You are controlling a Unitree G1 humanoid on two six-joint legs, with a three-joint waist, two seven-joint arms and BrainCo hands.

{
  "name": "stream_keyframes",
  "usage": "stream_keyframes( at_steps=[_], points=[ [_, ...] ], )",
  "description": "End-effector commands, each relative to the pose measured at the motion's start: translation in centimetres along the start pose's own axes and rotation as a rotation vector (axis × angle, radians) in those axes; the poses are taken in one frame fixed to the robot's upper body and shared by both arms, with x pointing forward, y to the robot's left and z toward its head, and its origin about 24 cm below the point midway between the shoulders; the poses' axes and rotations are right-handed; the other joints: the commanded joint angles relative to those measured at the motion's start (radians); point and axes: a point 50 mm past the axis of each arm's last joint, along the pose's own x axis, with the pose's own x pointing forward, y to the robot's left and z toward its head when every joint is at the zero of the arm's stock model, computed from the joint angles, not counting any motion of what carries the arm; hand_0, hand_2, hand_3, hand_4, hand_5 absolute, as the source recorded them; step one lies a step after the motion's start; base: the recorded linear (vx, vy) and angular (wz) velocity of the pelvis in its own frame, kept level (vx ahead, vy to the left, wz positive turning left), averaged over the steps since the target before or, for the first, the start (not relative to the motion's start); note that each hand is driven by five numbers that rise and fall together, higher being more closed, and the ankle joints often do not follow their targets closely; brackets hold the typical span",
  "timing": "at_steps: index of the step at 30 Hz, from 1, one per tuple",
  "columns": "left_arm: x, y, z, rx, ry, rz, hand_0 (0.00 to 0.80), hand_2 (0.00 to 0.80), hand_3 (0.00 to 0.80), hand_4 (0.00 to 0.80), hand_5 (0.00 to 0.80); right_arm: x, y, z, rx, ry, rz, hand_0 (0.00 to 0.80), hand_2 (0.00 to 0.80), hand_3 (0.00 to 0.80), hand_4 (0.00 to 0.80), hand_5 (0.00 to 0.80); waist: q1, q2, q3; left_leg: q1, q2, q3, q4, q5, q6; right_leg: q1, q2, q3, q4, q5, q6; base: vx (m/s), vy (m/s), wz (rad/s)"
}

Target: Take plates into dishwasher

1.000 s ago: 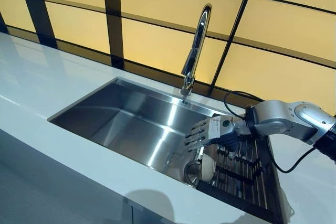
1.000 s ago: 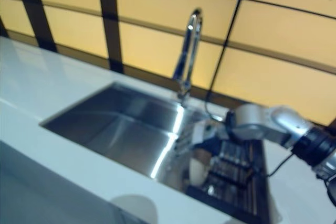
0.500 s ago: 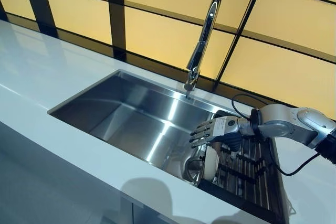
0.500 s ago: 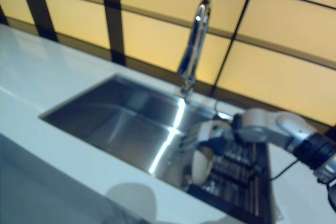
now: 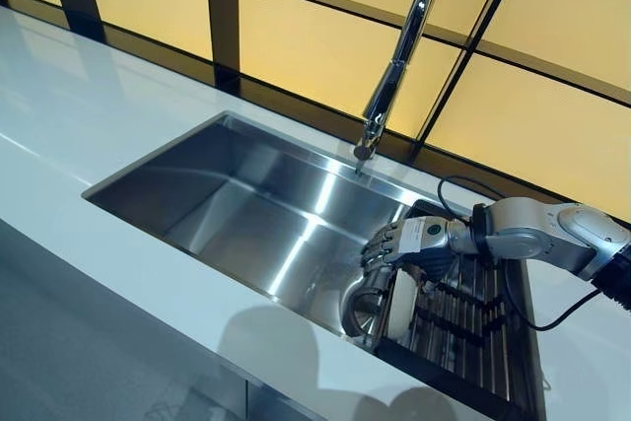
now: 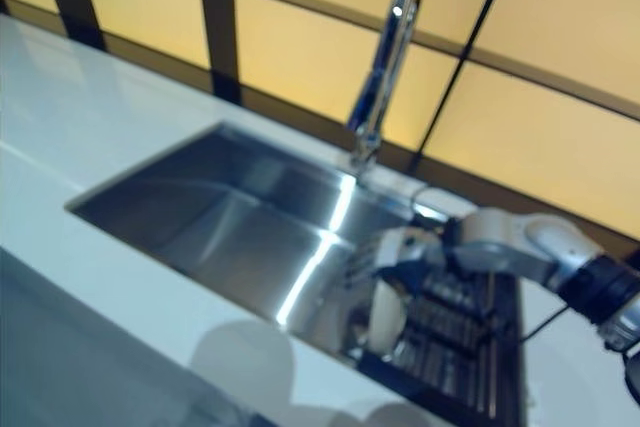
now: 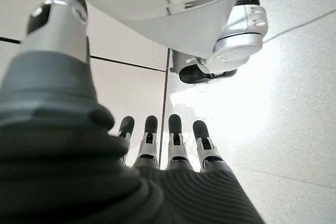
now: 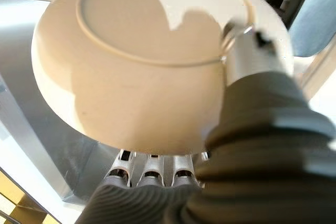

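Observation:
A cream plate [image 5: 401, 305] stands on edge at the sink-side end of a dark dish rack [image 5: 475, 330]. My right hand [image 5: 414, 239] reaches over the plate's top rim from the right. In the right wrist view the plate's underside [image 8: 142, 77] fills the frame, with the thumb [image 8: 247, 56] pressed on it and the fingers [image 8: 152, 163] curled round the rim to the other face. My left hand [image 7: 173, 148] shows only in the left wrist view, hanging over the tiled floor with straight fingers and nothing in it.
The rack lies across the right end of a steel sink [image 5: 246, 214]. A tall chrome faucet [image 5: 399, 56] rises behind the sink. White counter [image 5: 89, 115] runs along the left and front. Yellow wall panels with dark frames stand behind.
The camera has shifted, so the whole scene sits differently. My right hand was already at the plate's rim and has barely moved against the plate and rack.

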Motion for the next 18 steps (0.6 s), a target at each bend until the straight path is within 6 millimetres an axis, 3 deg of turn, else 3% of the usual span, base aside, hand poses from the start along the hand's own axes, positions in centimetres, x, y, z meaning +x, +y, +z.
stream_keyframes(
  at_steps=[1, 2, 3, 18],
  points=[
    [0.27, 1.69, 2.08, 0.041, -0.070, 0.032, 0.000, 0.000, 0.000, 0.000, 0.000, -0.89, -1.14, -0.59, -0.024, 0.054, -0.050, 0.627, 0.627, 0.627, 0.627, 0.627, 0.028, -0.023, -0.002, -0.025, 0.009, 0.011, 0.012, -0.005, 0.012, -0.002, 0.016, 0.018, 0.026, 0.015, 0.025, 0.000, 0.000, 0.00],
    [0.26, 1.72, 2.01, 0.042, -0.068, 0.033, 0.000, 0.000, 0.000, 0.000, 0.000, -0.89, -1.19, -0.58, -0.023, 0.052, -0.054, 0.687, 0.687, 0.687, 0.687, 0.687, 0.028, -0.024, -0.002, -0.025, 0.010, 0.011, 0.012, -0.004, 0.011, -0.003, 0.017, 0.018, 0.027, 0.015, 0.025, 0.000, 0.000, 0.00],
    [0.24, 1.80, 1.98, 0.043, -0.067, 0.033, 0.000, 0.000, 0.000, 0.000, 0.000, -0.95, -1.17, -0.55, -0.026, 0.050, -0.057, 0.800, 0.800, 0.800, 0.800, 0.800, 0.028, -0.025, -0.002, -0.025, 0.011, 0.012, 0.011, -0.004, 0.011, -0.005, 0.017, 0.017, 0.028, 0.015, 0.025, 0.000, 0.000, 0.00],
    [0.18, 1.71, 1.77, 0.048, -0.065, 0.029, 0.000, 0.000, 0.000, 0.000, 0.000, -1.08, -1.11, -0.38, -0.023, 0.042, -0.070, 0.800, 0.800, 0.800, 0.800, 0.800, 0.027, -0.023, -0.005, -0.019, 0.006, 0.014, 0.011, -0.010, 0.016, -0.004, 0.014, 0.018, 0.035, 0.014, 0.025, 0.000, 0.000, 0.00]
  ],
)
